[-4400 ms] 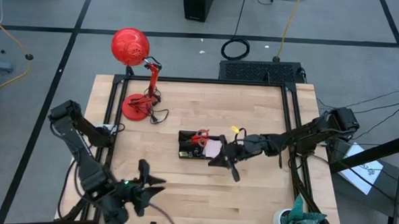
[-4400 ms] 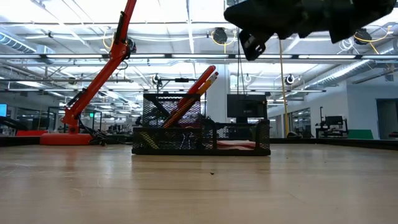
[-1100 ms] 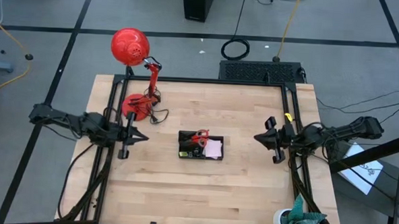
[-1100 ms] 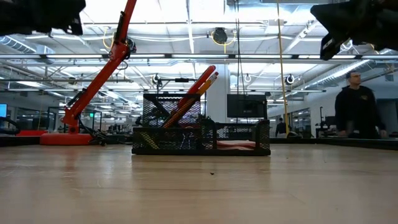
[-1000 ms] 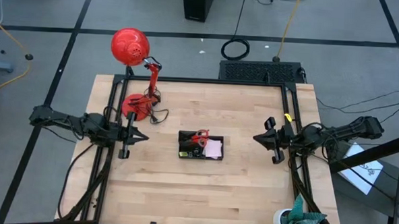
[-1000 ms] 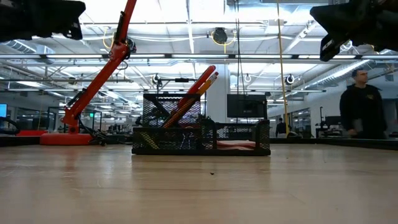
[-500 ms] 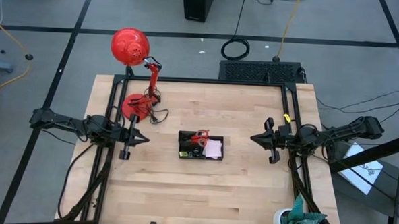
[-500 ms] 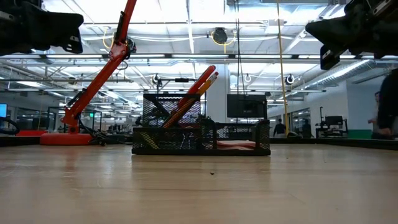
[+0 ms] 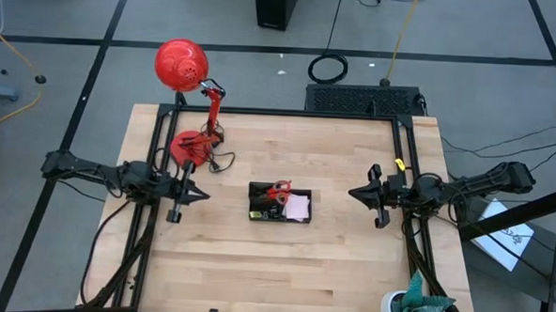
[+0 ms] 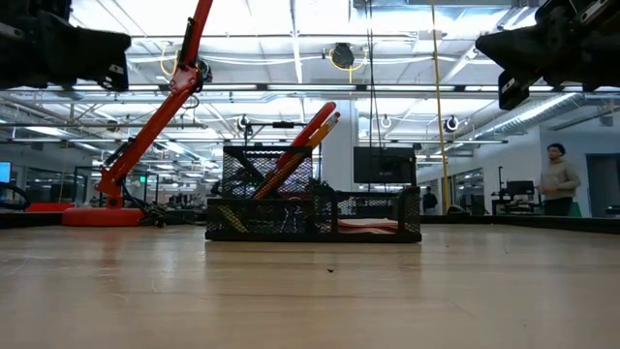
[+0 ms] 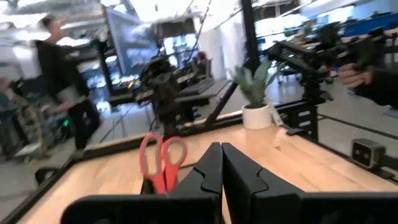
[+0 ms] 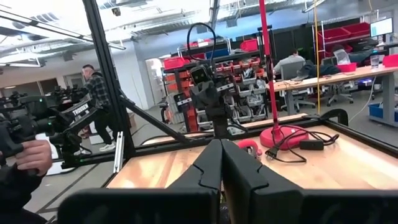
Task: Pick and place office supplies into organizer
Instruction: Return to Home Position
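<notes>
High view first: the desk (image 9: 254, 268) carries everything, and my two arms are held raised along its sides, pointing inward at each other. My left arm (image 9: 117, 175) reaches in over the left edge, just on the near side of the red lamp (image 9: 180, 65) and its base; its jaws are pressed together, empty. My right arm (image 9: 446, 190) comes in over the right edge, jaws likewise together and holding nothing. Both are well apart from the organizer (image 10: 378, 206), which sits at mid-desk between them. Inside it, red scissors (image 9: 277, 189) sit toward the far side, their handles leaning out of the taller left section, and the pale sticky pad (image 9: 297, 207) lies flat in the right section.
</notes>
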Controlling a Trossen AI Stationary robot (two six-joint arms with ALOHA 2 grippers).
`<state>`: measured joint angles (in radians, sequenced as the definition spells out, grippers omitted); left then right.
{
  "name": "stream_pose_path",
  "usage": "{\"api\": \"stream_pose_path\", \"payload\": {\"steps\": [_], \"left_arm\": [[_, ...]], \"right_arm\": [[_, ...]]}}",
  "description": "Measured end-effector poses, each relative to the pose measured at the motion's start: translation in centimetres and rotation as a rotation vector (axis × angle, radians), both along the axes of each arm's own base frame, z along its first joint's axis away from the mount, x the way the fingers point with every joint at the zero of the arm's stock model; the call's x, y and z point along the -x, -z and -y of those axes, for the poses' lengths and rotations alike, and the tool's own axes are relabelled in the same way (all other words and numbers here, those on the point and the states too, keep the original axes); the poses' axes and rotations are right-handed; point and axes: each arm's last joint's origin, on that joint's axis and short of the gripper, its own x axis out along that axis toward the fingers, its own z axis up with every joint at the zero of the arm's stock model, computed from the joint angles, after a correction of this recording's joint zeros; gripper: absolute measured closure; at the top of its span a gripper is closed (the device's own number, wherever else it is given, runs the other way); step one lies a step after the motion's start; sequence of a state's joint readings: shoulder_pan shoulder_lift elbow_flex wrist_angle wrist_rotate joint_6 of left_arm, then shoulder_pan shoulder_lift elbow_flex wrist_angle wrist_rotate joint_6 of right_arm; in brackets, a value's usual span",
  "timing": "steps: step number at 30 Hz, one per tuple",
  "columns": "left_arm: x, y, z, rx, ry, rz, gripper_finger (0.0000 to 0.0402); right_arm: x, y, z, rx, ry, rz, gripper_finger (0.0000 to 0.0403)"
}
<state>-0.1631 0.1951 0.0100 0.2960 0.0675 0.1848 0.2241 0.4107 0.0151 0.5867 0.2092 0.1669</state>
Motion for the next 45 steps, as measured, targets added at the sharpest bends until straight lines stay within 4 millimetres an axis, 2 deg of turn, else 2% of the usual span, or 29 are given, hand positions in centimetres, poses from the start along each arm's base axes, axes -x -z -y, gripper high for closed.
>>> {"api": "stream_pose_path", "payload": {"steps": [11,45], "left_arm": [[-0.09,0.32,-0.34,0.039,-0.117,-0.041,0.0356],[-0.09,0.30,-0.34,0.038,-0.118,-0.040,0.0355]], "right_arm": [[0.00,0.02,0.00,-0.004,-0.001,-0.001,0.0401],[0.00,0.03,0.00,-0.004,-0.001,-0.001,0.0401]]}}
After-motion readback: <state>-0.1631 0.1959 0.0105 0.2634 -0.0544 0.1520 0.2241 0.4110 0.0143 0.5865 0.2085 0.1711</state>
